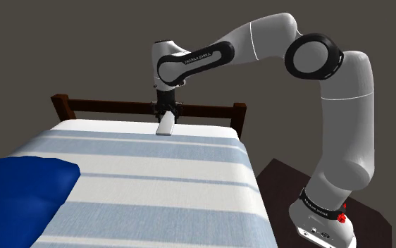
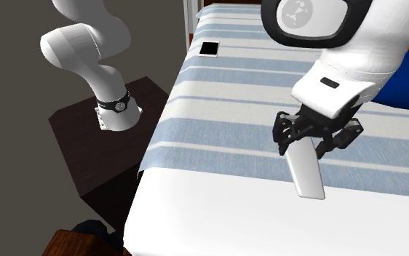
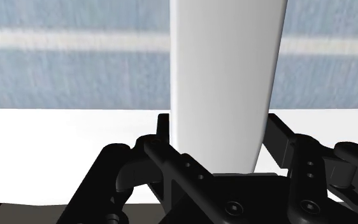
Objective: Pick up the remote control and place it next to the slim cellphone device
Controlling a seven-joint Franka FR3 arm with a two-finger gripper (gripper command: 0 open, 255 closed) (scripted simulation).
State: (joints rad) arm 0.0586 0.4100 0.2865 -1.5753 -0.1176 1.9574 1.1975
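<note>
Bed (image 1: 154,176): takes up most of the scene. Its cover has pale blue and white stripes, with a plain white band at the end where the gripper works; the stripes and the white band also show in the wrist view (image 3: 76,70).
Arm (image 1: 344,120): white with dark joints. It rises from the stand, bends over at the top and reaches toward the shoulder view's left, out above the far end of the bed.
Blue bedding (image 1: 20,197): a deep blue, soft mass lying on the cover in the shoulder view's near left corner, well apart from the gripper.
Stand (image 1: 281,180): a dark box beside the bed on the shoulder view's right, touching nothing on the cover.
Bed frame (image 1: 119,107): a dark wooden rail with posts along the white end, just behind the gripper in the shoulder view.
Gripper (image 2: 303,142): points down over the white band, with its fingers closed against both long sides of the remote.
Remote (image 2: 306,171): a plain pale slab clasped at its upper end. It hangs tilted below the fingers (image 3: 279,130); I cannot tell whether its lower end meets the cover.
Phone (image 2: 209,49): a small black rectangle with a white border, lying flat near the bed's left edge at the far end in the second exterior view. It is well apart from the remote, with striped cover between them.
</note>
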